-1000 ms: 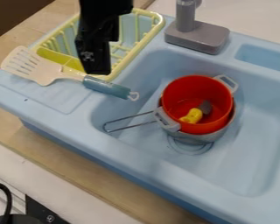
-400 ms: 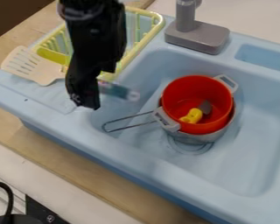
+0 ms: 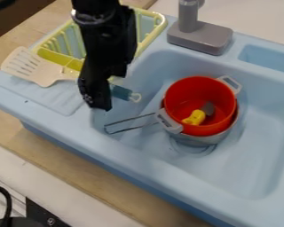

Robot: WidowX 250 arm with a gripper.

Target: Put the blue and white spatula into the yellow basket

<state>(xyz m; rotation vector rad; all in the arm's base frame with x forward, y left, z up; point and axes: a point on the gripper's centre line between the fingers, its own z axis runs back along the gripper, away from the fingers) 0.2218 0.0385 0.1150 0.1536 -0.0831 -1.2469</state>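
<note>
Some spatula handle behind arm

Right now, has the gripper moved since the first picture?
Yes, in this view the gripper has moved down, away from the yellow basket and toward the sink's near edge.
</note>
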